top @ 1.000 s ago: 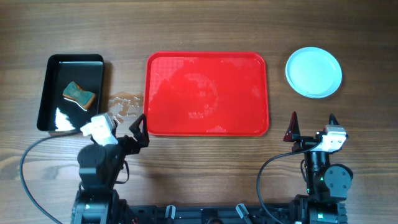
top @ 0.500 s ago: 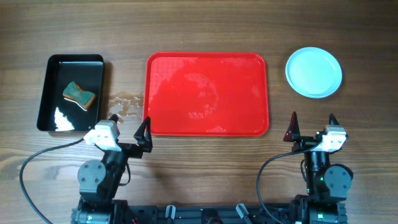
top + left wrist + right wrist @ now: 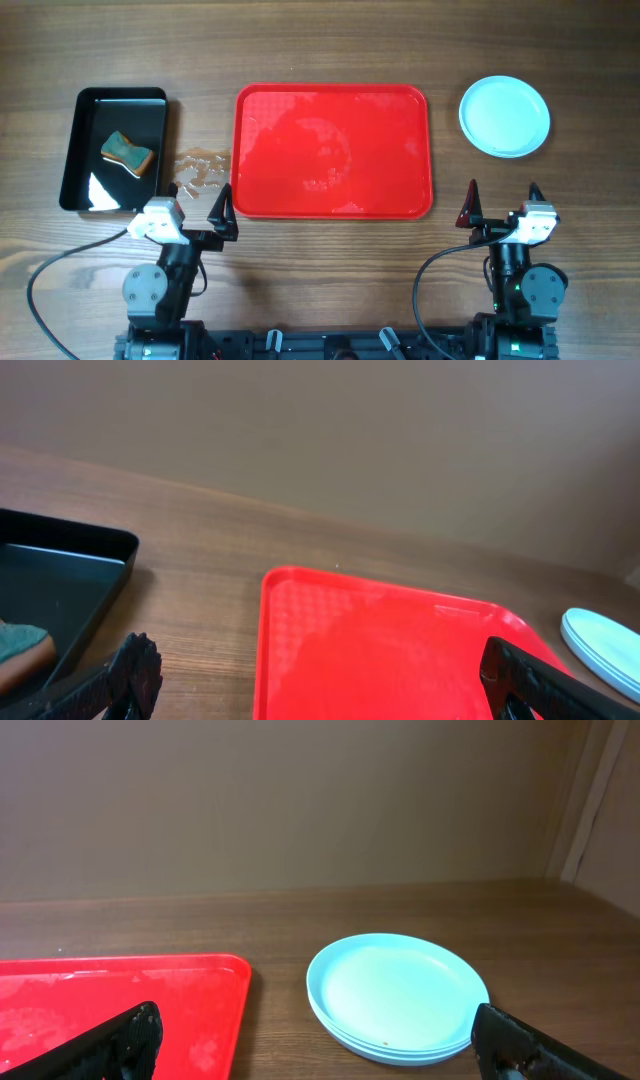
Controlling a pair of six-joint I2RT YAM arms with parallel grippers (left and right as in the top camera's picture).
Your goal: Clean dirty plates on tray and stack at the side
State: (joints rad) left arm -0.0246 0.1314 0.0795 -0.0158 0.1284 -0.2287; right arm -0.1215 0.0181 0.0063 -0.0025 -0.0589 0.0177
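Observation:
The pale blue plates (image 3: 504,116) stand in one stack on the table right of the red tray (image 3: 333,150); the stack also shows in the right wrist view (image 3: 398,996) and at the edge of the left wrist view (image 3: 603,646). The tray holds no plates, only wet streaks. My left gripper (image 3: 197,212) is open and empty near the table's front edge, just off the tray's front left corner. My right gripper (image 3: 501,203) is open and empty in front of the plates, at the front right.
A black tray (image 3: 118,149) at the left holds water and a green-and-brown sponge (image 3: 126,152). A wet patch (image 3: 200,166) lies on the wood between the black tray and the red tray.
My left gripper has risen a little and turned to face straight ahead. The right arm has not moved.

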